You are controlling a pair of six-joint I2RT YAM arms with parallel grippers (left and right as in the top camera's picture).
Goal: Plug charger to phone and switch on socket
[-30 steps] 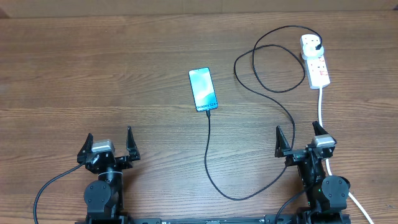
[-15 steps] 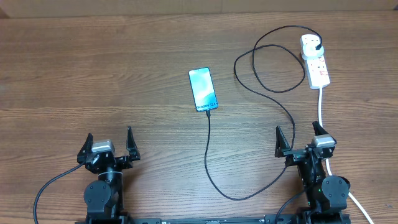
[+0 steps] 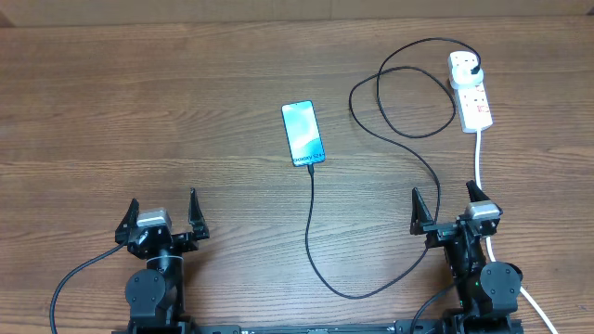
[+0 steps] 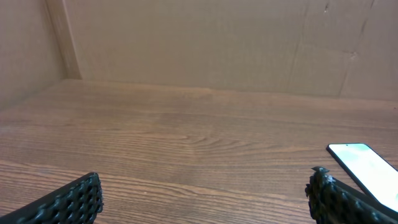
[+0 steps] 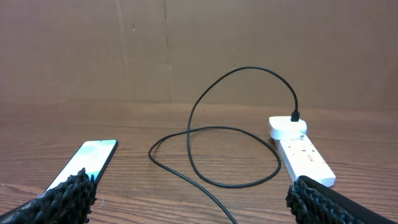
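A: Where do we find the phone?
B: We see the phone [image 3: 303,134] lying flat near the middle of the table [image 3: 139,93], screen up. The charger [image 3: 316,232] meets its near edge, runs toward us, bends back, loops, and ends in a black plug seated in the far end of the socket [image 3: 471,91], at the far right.
A: And the switch?
B: We cannot tell how it stands.
A: The arms?
B: The left arm [image 3: 153,283] and right arm [image 3: 487,278] sit at the near edge, well apart from the phone. The socket's white cord [image 3: 479,158] passes just beside the right one. Both pairs of jaws stand wide and hold nothing.
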